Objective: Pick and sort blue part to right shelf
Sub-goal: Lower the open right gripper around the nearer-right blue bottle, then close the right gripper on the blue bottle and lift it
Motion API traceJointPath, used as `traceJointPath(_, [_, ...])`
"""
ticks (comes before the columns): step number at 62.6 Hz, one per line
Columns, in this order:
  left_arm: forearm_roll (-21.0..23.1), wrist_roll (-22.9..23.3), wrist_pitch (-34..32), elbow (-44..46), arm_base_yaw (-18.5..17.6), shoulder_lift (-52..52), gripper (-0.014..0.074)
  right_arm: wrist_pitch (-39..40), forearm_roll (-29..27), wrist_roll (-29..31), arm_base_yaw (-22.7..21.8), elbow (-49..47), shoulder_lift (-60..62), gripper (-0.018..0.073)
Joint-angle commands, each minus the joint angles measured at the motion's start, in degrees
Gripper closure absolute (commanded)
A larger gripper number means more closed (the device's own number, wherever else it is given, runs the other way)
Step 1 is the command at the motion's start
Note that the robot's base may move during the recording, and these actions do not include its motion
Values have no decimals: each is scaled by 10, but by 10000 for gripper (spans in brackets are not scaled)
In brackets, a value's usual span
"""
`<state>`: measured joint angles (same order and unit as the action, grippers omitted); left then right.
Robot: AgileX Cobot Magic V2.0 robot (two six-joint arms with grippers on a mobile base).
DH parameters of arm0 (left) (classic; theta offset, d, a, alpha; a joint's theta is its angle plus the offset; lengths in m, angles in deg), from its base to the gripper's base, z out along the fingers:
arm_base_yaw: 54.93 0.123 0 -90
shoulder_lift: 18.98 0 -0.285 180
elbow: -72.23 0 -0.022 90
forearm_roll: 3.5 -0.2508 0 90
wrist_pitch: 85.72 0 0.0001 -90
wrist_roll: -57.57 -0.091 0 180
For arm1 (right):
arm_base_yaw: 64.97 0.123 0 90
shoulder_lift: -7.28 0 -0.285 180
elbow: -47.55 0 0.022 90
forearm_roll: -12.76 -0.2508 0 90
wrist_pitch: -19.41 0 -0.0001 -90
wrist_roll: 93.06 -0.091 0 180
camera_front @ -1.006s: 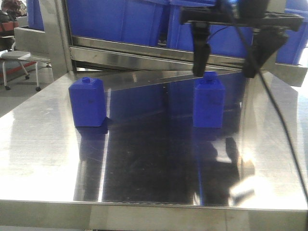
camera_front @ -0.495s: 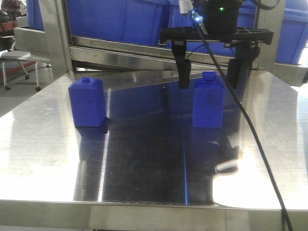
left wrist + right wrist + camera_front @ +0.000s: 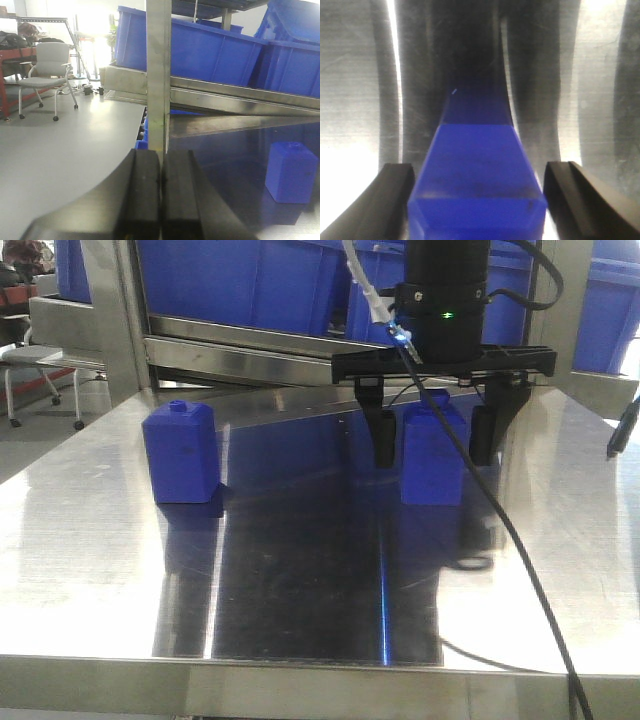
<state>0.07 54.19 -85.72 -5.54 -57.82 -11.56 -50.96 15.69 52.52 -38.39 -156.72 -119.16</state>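
Two blue parts stand upright on the steel table (image 3: 90, 570): one at the left (image 3: 181, 452) and one at the right (image 3: 432, 465). My right gripper (image 3: 433, 438) hangs over the right one, open, with a finger (image 3: 384, 440) on each side and a small gap to it. In the right wrist view the blue part (image 3: 477, 170) fills the space between the open fingers (image 3: 395, 200). My left gripper (image 3: 160, 190) is shut and empty, off the table's left side, with a blue part (image 3: 291, 171) ahead to its right. The right shelf (image 3: 250, 355) stands behind the table.
Large blue bins (image 3: 240, 280) sit on the shelf's tiers, also in the left wrist view (image 3: 200, 50). A steel shelf post (image 3: 159, 75) stands straight ahead of my left gripper. A black cable (image 3: 500, 540) trails over the table. An office chair (image 3: 45, 70) stands at the far left.
My right gripper has moved left and come down over the right blue part, so that its fingers now flank it. Both blue parts have stayed in place.
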Motion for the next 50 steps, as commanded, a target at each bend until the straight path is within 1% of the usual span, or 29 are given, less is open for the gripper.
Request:
traceJointPath(1, [3,2,-47,-12,-4,-13,473,1,8,-2,2,-18,35,-42])
traceJointPath(7, [3,2,-47,-12,-4,-13,473,1,7,-2,4,-18,35,-40])
traceJointPath(10, [3,2,-47,-12,-4,-13,473,0,7,-2,4,-18,35,-17])
traceJointPath(14, [3,2,-47,-12,-4,-13,473,0,4,-2,4,-18,35,35])
traceJointPath(19, [3,2,-47,-12,-4,-13,473,2,0,-2,4,-18,35,135])
traceJointPath(24, [3,2,-47,-12,-4,-13,473,3,0,-2,4,-18,35,187])
traceJointPath(36, [3,2,-47,-12,-4,-13,473,4,0,-1,3,-18,48,186])
traceJointPath(40, [3,2,-47,-12,-4,-13,473,8,0,9,2,-18,59,186])
traceJointPath(43, [3,2,-47,-12,-4,-13,473,9,5,28,1,-17,70,186])
traceJointPath(50, [3,2,-47,-12,-4,-13,473,27,10,110,-5,-4,102,186])
